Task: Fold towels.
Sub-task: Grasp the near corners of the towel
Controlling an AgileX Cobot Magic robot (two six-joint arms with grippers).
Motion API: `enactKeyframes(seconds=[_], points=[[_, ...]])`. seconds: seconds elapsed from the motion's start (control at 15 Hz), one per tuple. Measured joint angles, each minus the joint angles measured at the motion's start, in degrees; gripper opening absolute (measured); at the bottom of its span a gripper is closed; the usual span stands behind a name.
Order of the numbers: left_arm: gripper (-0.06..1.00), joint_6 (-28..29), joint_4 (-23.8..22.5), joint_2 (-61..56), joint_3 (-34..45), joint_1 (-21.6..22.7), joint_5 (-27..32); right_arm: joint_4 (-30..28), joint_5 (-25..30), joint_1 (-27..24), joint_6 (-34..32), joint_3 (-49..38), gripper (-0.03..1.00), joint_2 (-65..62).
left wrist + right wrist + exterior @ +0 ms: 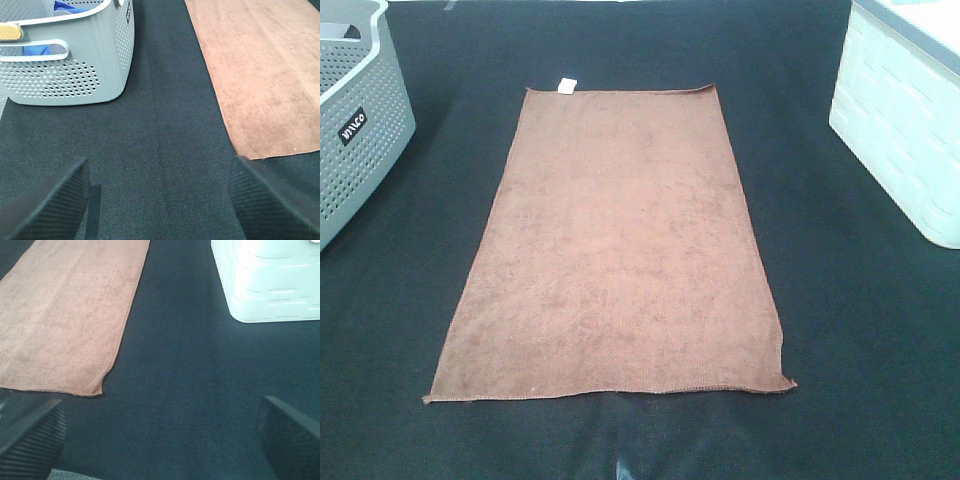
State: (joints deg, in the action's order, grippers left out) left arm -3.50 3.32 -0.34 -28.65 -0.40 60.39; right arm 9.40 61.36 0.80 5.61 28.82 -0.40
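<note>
Nothing is folded yet: the reddish-brown rectangular terry towel [615, 250] lies flat, ahead of and between the left pincer [160, 200] and right pincer [160, 445] — both gape wide, empty. Every fold remains.

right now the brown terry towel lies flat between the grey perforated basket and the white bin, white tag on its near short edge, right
Not the near edge: the white tag sits on the far short edge of the brown terry towel, per the exterior high view.

Laundry setting: grey basket [360, 140], white bin [905, 130]
</note>
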Motion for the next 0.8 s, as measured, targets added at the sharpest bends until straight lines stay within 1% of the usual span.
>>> enactKeyframes(seconds=[0.8], points=[[0.74, 0.0, 0.0, 0.0, 0.0, 0.0, 0.0, 0.0, 0.0, 0.0, 0.0, 0.0, 0.97, 0.0]])
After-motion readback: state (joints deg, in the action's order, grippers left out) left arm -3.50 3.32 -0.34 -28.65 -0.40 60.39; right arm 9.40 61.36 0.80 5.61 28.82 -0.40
